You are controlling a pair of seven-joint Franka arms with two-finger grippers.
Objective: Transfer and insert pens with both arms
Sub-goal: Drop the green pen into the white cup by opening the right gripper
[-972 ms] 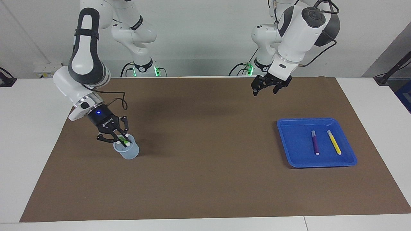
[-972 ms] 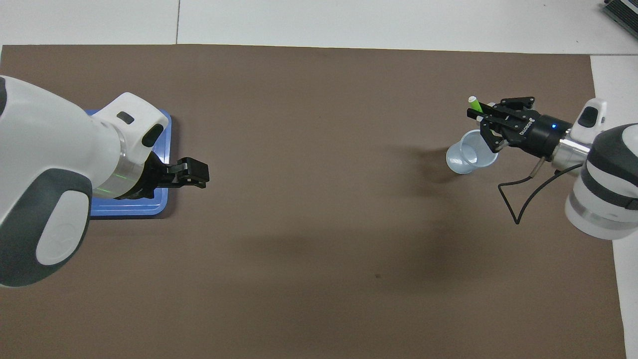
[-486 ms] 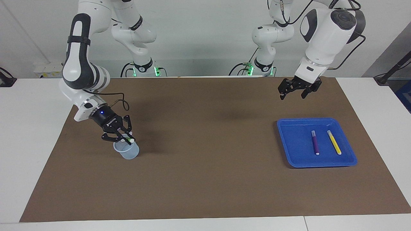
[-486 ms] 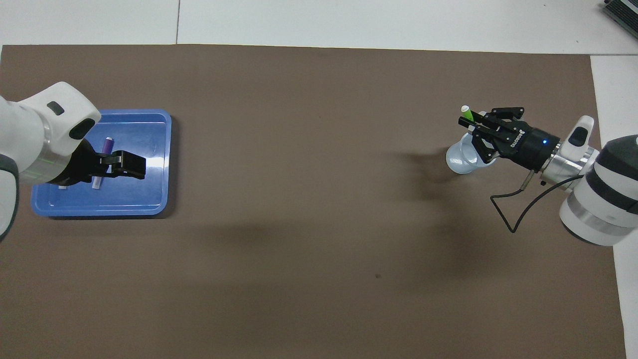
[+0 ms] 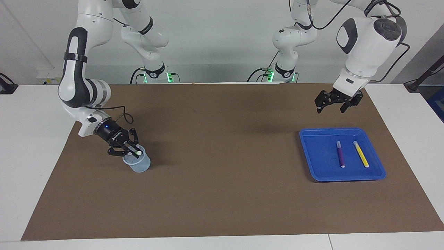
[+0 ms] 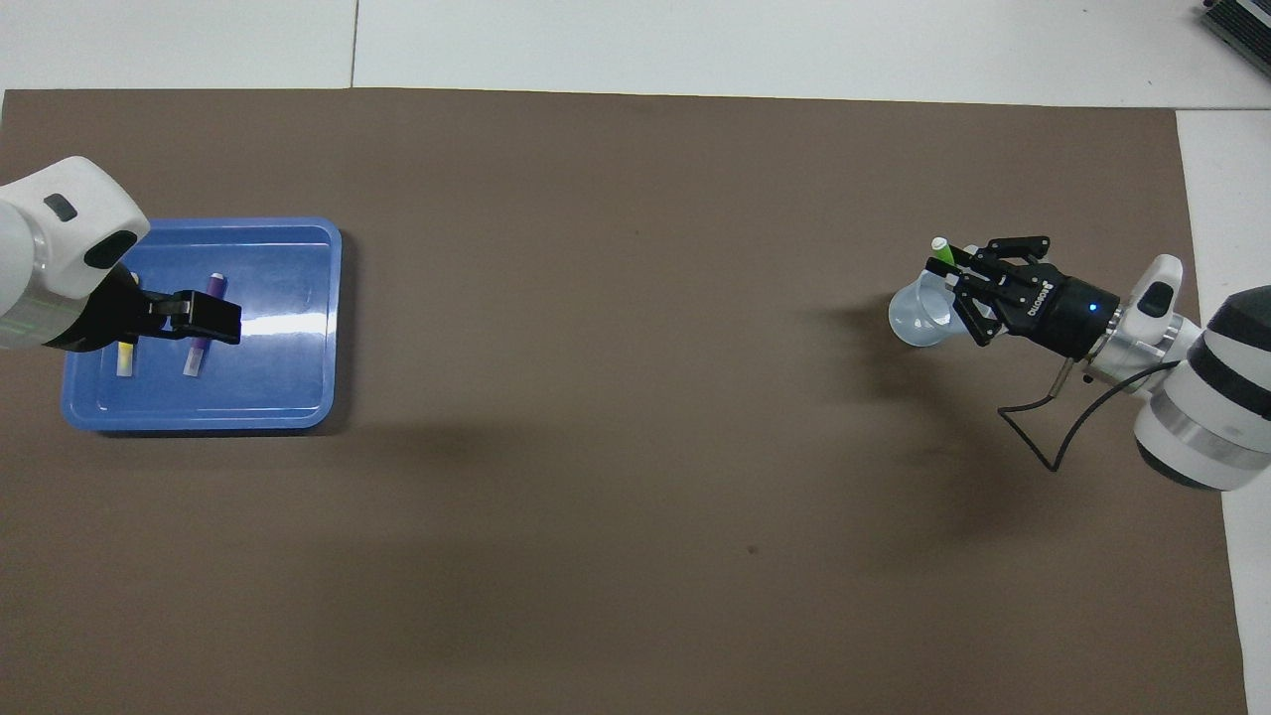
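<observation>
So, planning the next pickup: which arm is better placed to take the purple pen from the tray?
Left: the left gripper hangs open by the tray; the right gripper is shut on the green pen.

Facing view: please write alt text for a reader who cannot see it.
The right gripper holds a green pen over a clear cup. The left gripper hangs open above a blue tray with a purple pen and a yellow pen.

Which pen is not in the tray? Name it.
The green pen. The right end effector holds it over the clear cup, while the purple pen and yellow pen lie in the blue tray.
</observation>
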